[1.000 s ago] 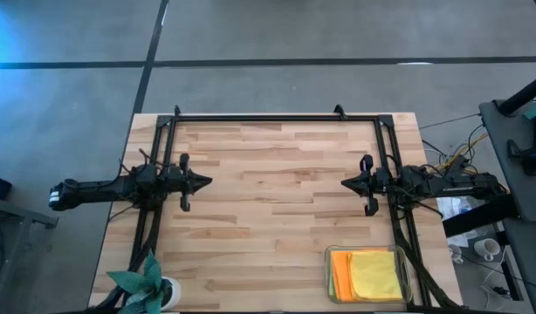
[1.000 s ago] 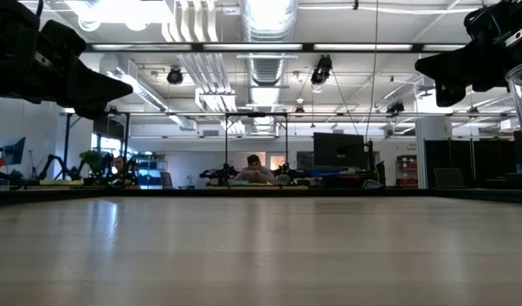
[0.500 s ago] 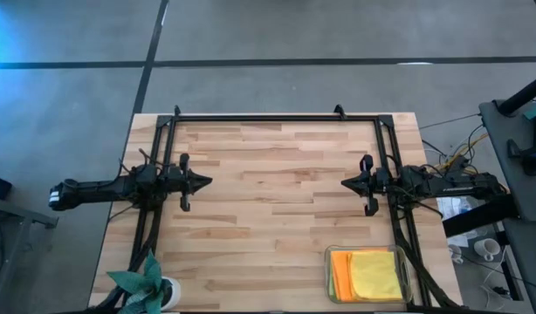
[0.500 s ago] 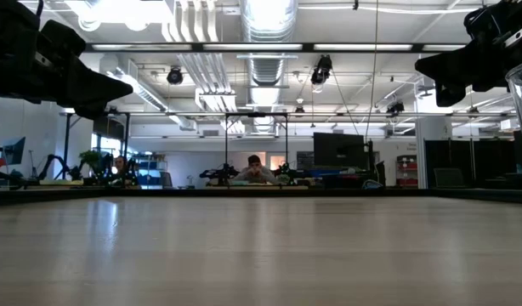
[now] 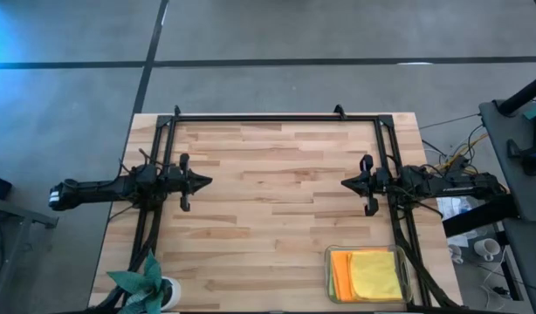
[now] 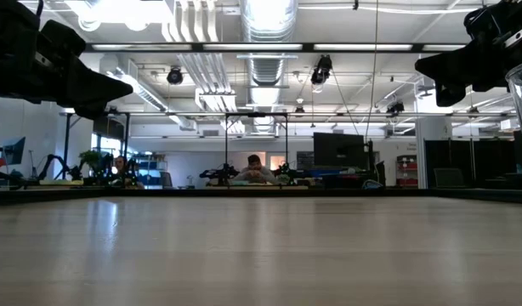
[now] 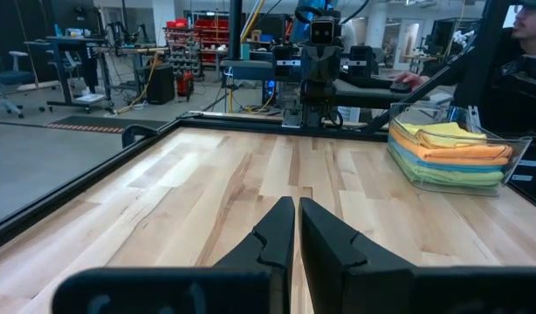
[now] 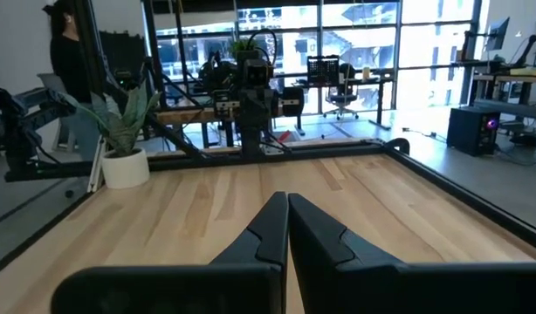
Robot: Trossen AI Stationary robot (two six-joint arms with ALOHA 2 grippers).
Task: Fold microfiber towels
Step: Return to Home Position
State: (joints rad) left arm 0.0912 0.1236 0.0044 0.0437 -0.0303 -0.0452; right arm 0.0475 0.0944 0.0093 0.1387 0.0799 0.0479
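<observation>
Both sets of jaws shut and empty: left gripper [image 5: 202, 181] far from the tray [image 5: 327, 275], right gripper [image 5: 347, 183] nearer — towels [image 5: 377, 275] folded inside. Homing step, seemingly complete; next calls for no grasp.

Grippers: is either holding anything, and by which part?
Nothing is held. The left gripper and right gripper are shut on nothing, over the wooden table; the folded microfiber towels lie in the clear plastic tray.
</observation>
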